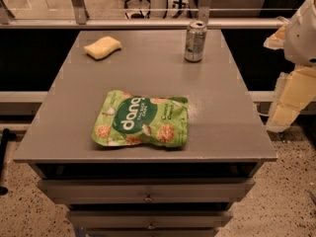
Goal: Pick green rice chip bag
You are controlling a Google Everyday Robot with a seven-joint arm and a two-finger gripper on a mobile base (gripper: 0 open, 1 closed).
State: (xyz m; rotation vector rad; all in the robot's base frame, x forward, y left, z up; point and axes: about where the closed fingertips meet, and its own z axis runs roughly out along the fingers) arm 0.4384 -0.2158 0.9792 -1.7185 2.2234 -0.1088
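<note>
The green rice chip bag lies flat on the grey table top, near the front edge and a little left of centre. It is light green with a dark-green oval reading "dang" and tan chip pictures. My gripper hangs off the table's right side with its pale parts pointing down. It is well to the right of the bag, apart from it, and holds nothing that I can see. The white arm joint shows above it at the right edge.
A yellow sponge lies at the table's back left. A silver-green drink can stands upright at the back, right of centre. Drawers sit below the front edge. A rail and glass run behind the table.
</note>
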